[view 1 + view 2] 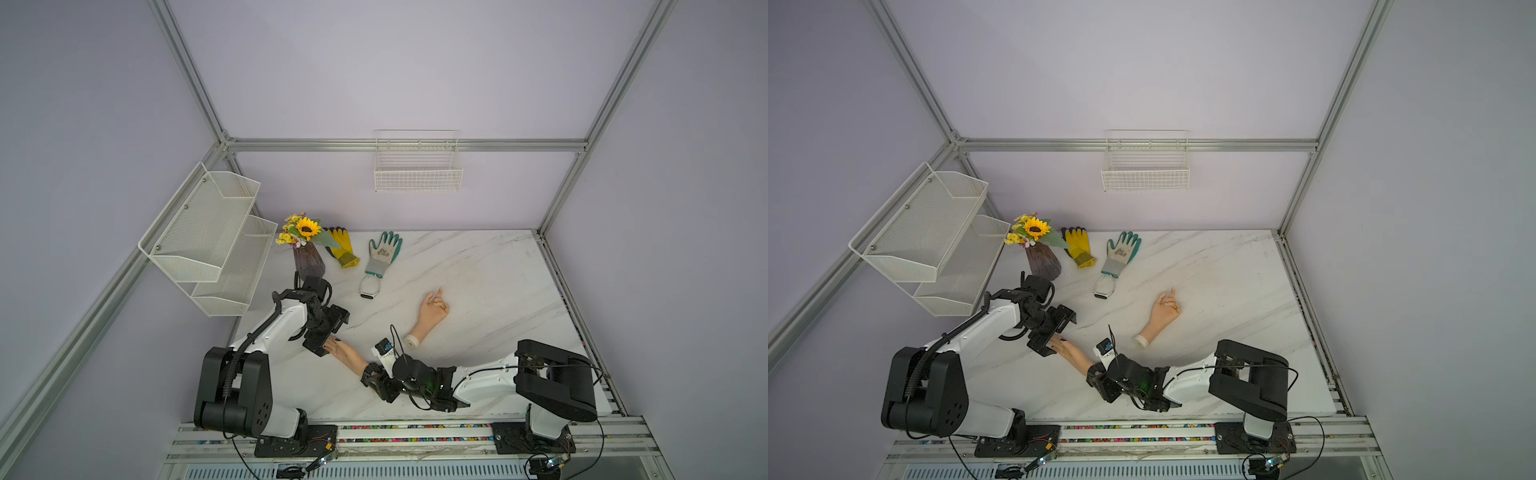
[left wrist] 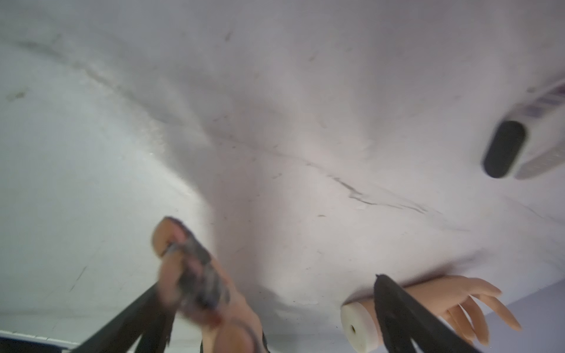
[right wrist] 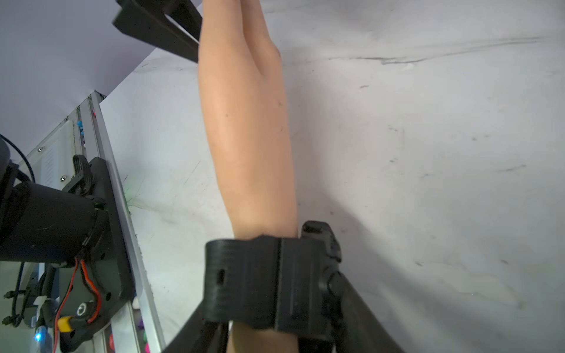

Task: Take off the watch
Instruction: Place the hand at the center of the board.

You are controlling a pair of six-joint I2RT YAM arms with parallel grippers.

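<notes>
A mannequin forearm [image 1: 349, 355] lies on the marble table [image 1: 478, 270] near its front, between my two grippers. It wears a black watch [image 3: 263, 275] on the wrist. My right gripper [image 3: 272, 305] has one finger pressed against each side of the watch; in both top views it sits over that wrist [image 1: 374, 378]. My left gripper [image 1: 328, 334] stands open at the forearm's fingertips. In the left wrist view the blurred mannequin fingers [image 2: 189, 269] lie by one finger of that gripper [image 2: 269, 282], with a wide gap to the other.
A second mannequin hand [image 1: 432, 313] lies free mid-table. A white-strapped band [image 1: 368, 289] sits by a grey-green glove [image 1: 384, 249]; a yellow glove [image 1: 340, 245] and a sunflower vase [image 1: 307, 257] stand at the back left. Mesh shelves [image 1: 208, 232] hang on the left, a wire basket [image 1: 417, 166] on the back wall.
</notes>
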